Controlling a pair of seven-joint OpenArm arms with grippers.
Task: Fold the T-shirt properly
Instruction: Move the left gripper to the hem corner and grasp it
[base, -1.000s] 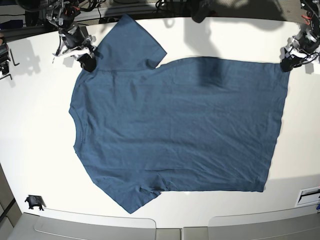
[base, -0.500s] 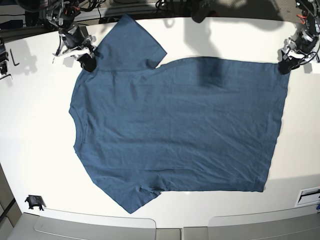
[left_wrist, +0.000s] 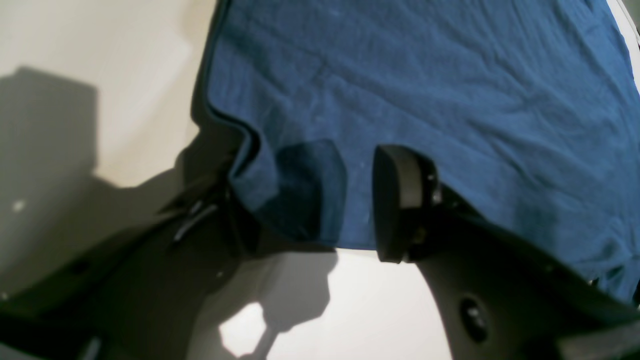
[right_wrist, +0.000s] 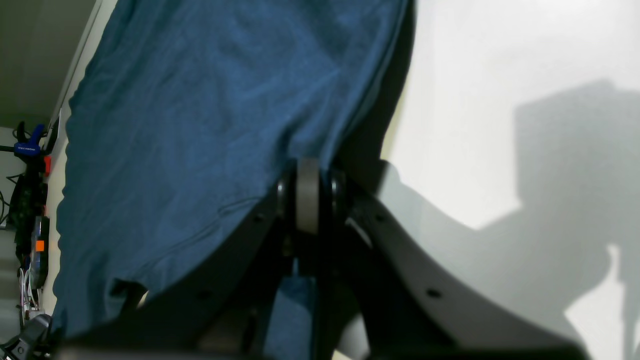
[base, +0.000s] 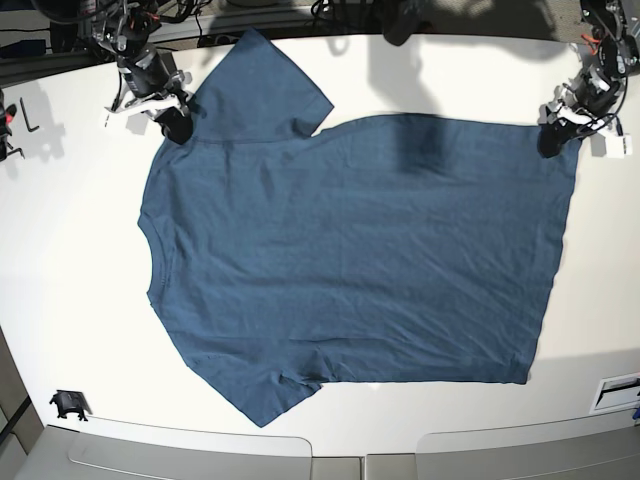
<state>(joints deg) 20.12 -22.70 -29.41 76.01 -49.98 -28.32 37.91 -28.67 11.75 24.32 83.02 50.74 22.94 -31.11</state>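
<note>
The dark teal-blue T-shirt (base: 350, 260) lies spread flat on the white table (base: 70, 250), collar to the left and hem to the right. My right gripper (base: 172, 125) is shut on the cloth where the far sleeve meets the shoulder; its pads (right_wrist: 312, 195) pinch a raised fold of the T-shirt (right_wrist: 200, 110). My left gripper (base: 553, 141) is at the hem's far corner. Its jaws stand open with that corner of the T-shirt (left_wrist: 400, 75) between them. One finger (left_wrist: 402, 200) rests over the cloth, while the other is mostly hidden under the draped hem.
A small black clip (base: 68, 403) lies at the table's front left corner. A printed label (base: 618, 390) sits at the right edge. Grey tray rims (base: 190, 455) run along the front. An Allen key (base: 28, 112) lies at the far left.
My left gripper has moved leftwards from beside the hem onto the hem's far corner, and its jaws have narrowed a little. The right gripper and the T-shirt have stayed put.
</note>
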